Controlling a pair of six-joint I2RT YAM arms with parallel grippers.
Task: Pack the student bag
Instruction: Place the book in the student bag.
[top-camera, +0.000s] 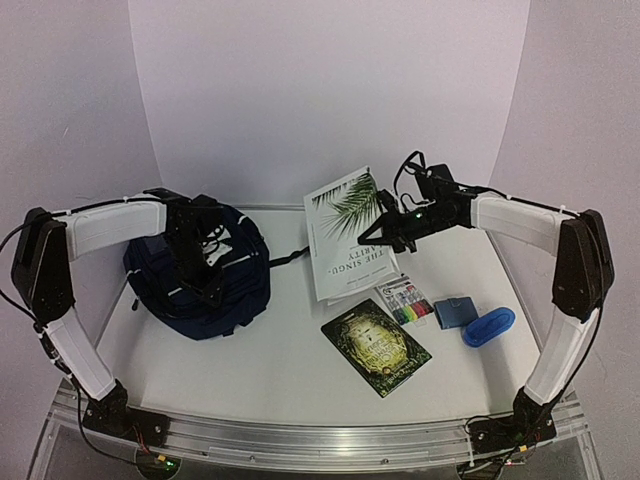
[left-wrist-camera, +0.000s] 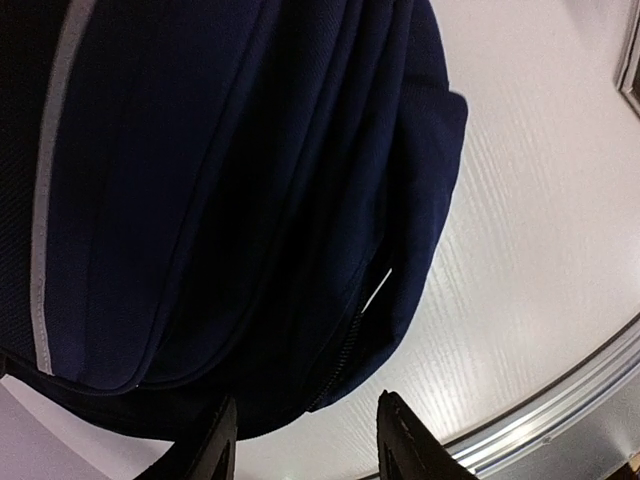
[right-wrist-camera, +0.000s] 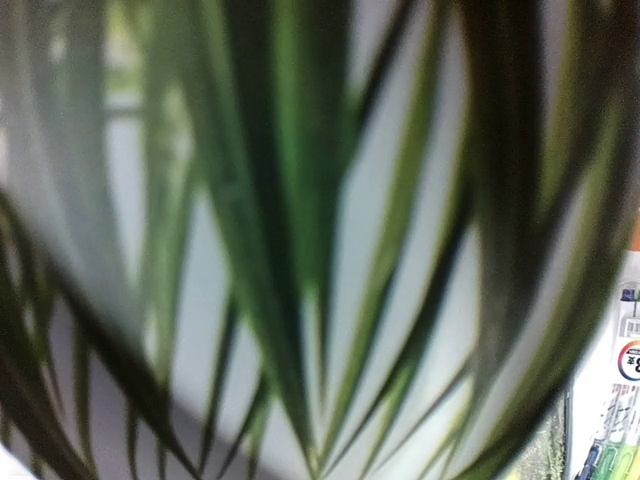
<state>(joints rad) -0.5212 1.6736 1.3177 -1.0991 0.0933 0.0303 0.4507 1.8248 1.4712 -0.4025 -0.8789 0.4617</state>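
Here the right hand (top-camera: 388, 238) pinches a thin, glossy palm-leaf book (top-camera: 340, 215).

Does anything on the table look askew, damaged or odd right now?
The white palm-leaf book stands out: it sits tilted, its right edge in the right gripper, not flat like the dark green book. Nothing looks spilled or damaged.

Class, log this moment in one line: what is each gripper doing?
left gripper: open at backpack | right gripper: gripping white book | dark book: lying on table
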